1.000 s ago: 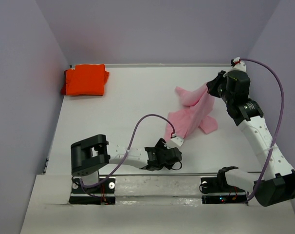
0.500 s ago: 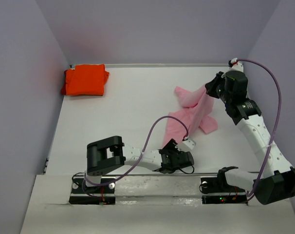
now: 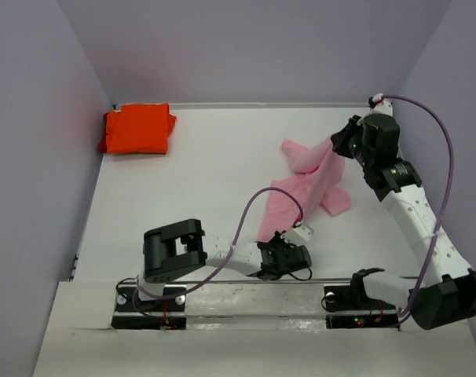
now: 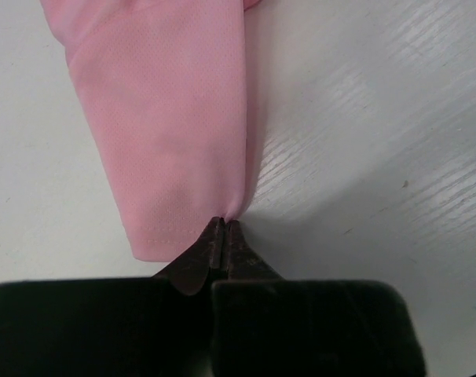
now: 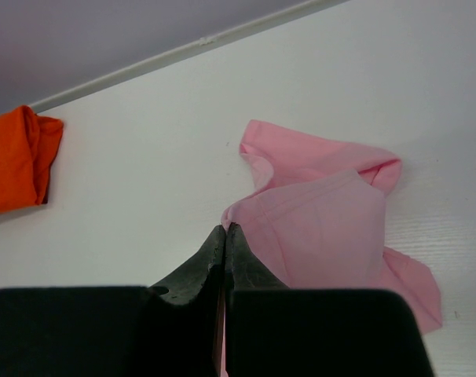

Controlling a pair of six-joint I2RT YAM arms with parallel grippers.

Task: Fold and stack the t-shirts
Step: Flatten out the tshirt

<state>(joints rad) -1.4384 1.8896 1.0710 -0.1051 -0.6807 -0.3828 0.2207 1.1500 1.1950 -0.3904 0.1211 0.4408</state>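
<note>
1. Left gripper (image 4: 224,225) just snapped shut on pink t-shirt's (image 4: 167,118) near hem corner, right at its tips, so both ends now pinned.
2. Right gripper (image 5: 225,229), farther out, clamped on same shirt's far edge; prob. spread-out next.
3. Orange t-shirt (image 3: 137,128) folded, far beyond & left of left gripper. No containers seen.

Pink t-shirt (image 3: 305,191) lies crumpled; orange t-shirt (image 3: 137,129) (folded) back left.

Bare table (image 3: 199,173) stretch between orange t-shirt (image 3: 137,129) at far-left corner and pink t-shirt (image 3: 309,184) mid-right; walls (image 3: 34,157) alongside
</note>
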